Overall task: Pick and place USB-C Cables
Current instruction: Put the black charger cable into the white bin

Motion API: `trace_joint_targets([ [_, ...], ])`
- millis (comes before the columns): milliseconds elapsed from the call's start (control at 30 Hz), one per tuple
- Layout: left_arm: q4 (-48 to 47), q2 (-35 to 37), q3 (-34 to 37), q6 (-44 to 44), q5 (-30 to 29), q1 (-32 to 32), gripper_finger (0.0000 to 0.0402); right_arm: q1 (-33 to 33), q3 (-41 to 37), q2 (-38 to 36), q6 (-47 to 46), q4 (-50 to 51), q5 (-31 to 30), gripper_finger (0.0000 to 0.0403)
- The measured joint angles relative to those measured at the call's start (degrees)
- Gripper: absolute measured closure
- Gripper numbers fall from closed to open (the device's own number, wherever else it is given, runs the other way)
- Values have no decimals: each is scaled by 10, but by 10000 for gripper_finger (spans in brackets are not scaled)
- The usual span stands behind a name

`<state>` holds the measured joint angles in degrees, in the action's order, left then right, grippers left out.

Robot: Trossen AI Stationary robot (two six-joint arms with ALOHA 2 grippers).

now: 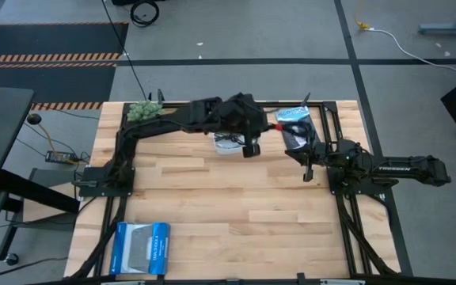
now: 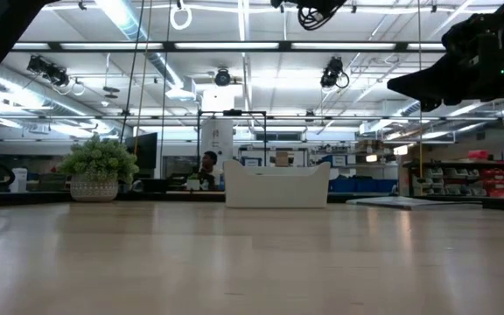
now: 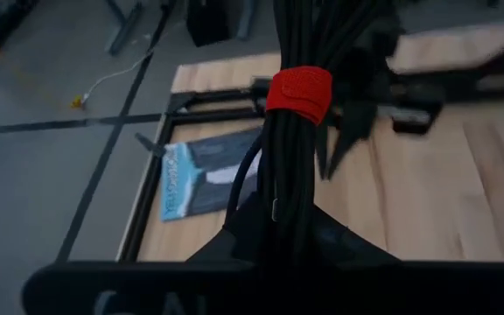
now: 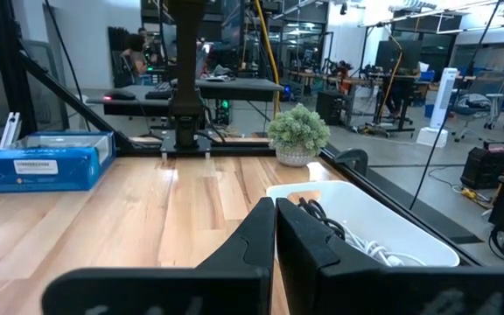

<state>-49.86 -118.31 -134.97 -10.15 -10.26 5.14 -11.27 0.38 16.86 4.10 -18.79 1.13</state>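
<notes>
Holding: left gripper (image 3: 291, 219) was clamped on the black cable with a red band (image 3: 297, 92), the bundle standing up between its fingers in the left wrist view.
Left arm position: reached across the far middle of the wooden table (image 1: 212, 198), its gripper above the white bin (image 1: 226, 145) in the high view.
Right gripper: right gripper (image 4: 275, 229) had its fingers pressed together with nothing between them; in the high view it hung over the table's right part, near the plastic packet (image 1: 295, 120).
White bin: sat at the far middle of the table, mostly covered by the left arm from above; the right wrist view showed a black cable (image 4: 315, 213) and a white cable (image 4: 374, 249) lying inside it.
Plastic packet: lay at the far right corner of the table, just beyond the right gripper.
Blue box: blue box (image 1: 140, 247) lay at the near left edge, well apart from both arms.
Plant: small potted plant (image 1: 144, 110) stood at the far left corner.
Room: a person (image 2: 206, 166) sat behind the bin in the low view.
</notes>
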Motion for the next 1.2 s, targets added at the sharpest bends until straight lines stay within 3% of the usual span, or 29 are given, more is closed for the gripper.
trace_joint_targets([
  [167, -3, 10, -1, 45, -1, 25, 361, 0, 0, 0, 0, 0, 0, 383],
  [433, -83, 6, 5, 89, 0, 71, 361, 0, 0, 0, 0, 0, 0, 383],
  [633, -148, -1, 5, 123, 53, 102, 361, 0, 0, 0, 0, 0, 0, 383],
  [833, -214, -16, 8, 129, 58, 116, 361, 0, 0, 0, 0, 0, 0, 383],
  [1200, -185, -21, 112, 144, 59, 120, 361, 0, 0, 0, 0, 0, 0, 383],
])
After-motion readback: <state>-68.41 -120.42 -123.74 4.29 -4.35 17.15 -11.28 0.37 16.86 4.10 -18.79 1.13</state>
